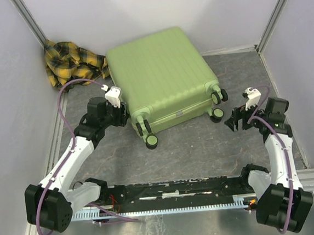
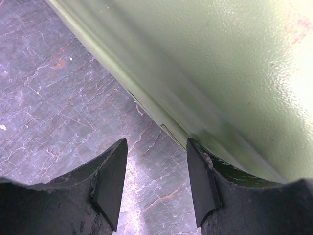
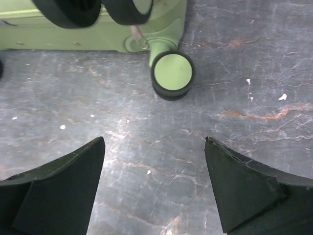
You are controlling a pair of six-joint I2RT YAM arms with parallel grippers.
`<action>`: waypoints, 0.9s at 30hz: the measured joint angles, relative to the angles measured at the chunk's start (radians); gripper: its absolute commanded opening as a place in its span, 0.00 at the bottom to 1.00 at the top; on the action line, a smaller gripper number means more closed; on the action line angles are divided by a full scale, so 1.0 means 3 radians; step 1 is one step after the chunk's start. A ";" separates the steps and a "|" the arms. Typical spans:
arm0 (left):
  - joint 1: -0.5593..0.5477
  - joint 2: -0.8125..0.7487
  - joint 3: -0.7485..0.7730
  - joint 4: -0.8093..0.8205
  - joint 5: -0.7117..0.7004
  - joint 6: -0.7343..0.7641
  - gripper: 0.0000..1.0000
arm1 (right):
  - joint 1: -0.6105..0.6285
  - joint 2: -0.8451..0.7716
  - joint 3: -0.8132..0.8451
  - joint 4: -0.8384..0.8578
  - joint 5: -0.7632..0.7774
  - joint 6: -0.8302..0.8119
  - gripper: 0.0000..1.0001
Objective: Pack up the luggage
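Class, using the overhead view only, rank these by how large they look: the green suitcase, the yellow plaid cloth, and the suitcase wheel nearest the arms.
1. green suitcase: by far the largest.
2. yellow plaid cloth: bunched in the far left corner, clearly smaller.
3. nearest wheel: the smallest.

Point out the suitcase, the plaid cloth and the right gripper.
suitcase (image 1: 158, 68): top view, middle of its ribbed shell
plaid cloth (image 1: 69, 62): top view, middle of the heap
right gripper (image 1: 233, 123): top view, between its open fingertips
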 measured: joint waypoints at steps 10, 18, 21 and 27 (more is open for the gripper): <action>0.0000 0.0015 0.0000 0.0013 -0.0009 0.0000 0.59 | 0.0074 0.0338 -0.0313 0.1139 0.0258 0.0621 0.98; 0.0000 0.0019 -0.0001 0.0017 -0.0025 0.0000 0.60 | 0.0482 0.0074 -0.1115 0.2516 0.0411 0.0713 0.88; 0.0000 0.0038 -0.0001 0.0028 -0.0031 0.0000 0.60 | 0.0824 0.0150 -0.1325 0.2997 0.0553 0.0701 0.82; 0.0000 0.0065 -0.0001 0.0042 -0.0038 0.0003 0.60 | 0.1213 0.0654 -0.1434 0.4007 0.0963 0.0618 0.79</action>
